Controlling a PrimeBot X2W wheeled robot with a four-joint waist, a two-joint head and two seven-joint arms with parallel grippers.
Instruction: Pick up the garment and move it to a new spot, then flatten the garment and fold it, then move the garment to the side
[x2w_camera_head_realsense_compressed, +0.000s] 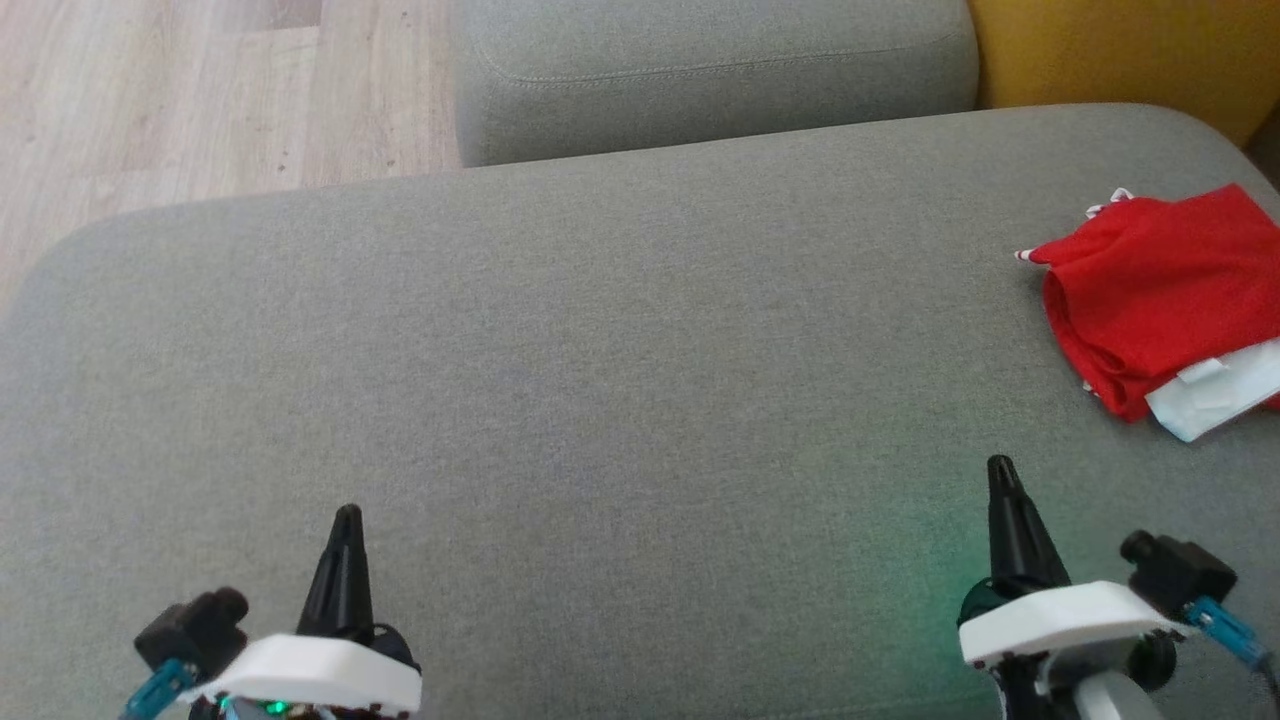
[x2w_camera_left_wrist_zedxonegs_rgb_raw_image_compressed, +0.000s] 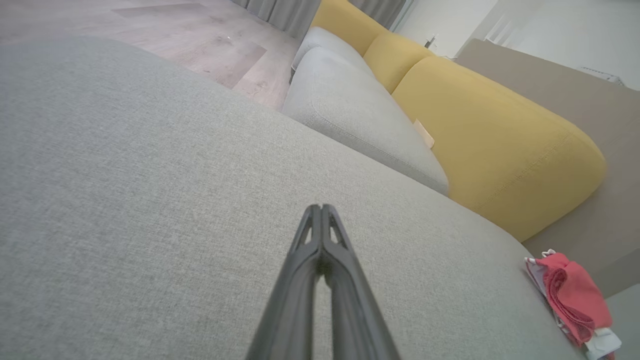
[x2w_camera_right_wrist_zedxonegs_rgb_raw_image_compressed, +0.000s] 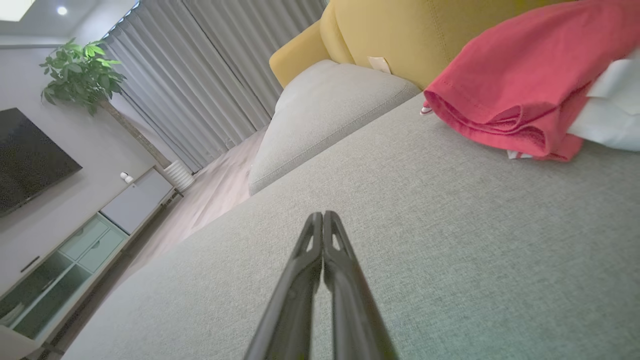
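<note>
While garment (x2w_camera_head_realsense_compressed: 1160, 290) lies on sofa (x2w_camera_head_realsense_compressed: 600, 350) | left gripper (x2w_camera_head_realsense_compressed: 347, 514), right gripper (x2w_camera_head_realsense_compressed: 1000, 468): closed, empty

You are looking into a home living room. A grey sofa (x2w_camera_head_realsense_compressed: 600, 350) with yellow back cushions (x2w_camera_left_wrist_zedxonegs_rgb_raw_image_compressed: 500, 150) stands on a pale wood floor (x2w_camera_head_realsense_compressed: 200, 90). Long grey curtains (x2w_camera_right_wrist_zedxonegs_rgb_raw_image_compressed: 210, 75) hang behind a potted plant (x2w_camera_right_wrist_zedxonegs_rgb_raw_image_compressed: 80, 70). A dark TV (x2w_camera_right_wrist_zedxonegs_rgb_raw_image_compressed: 30, 160) is on the wall, and a low cabinet (x2w_camera_right_wrist_zedxonegs_rgb_raw_image_compressed: 75, 250) runs along that wall.
</note>
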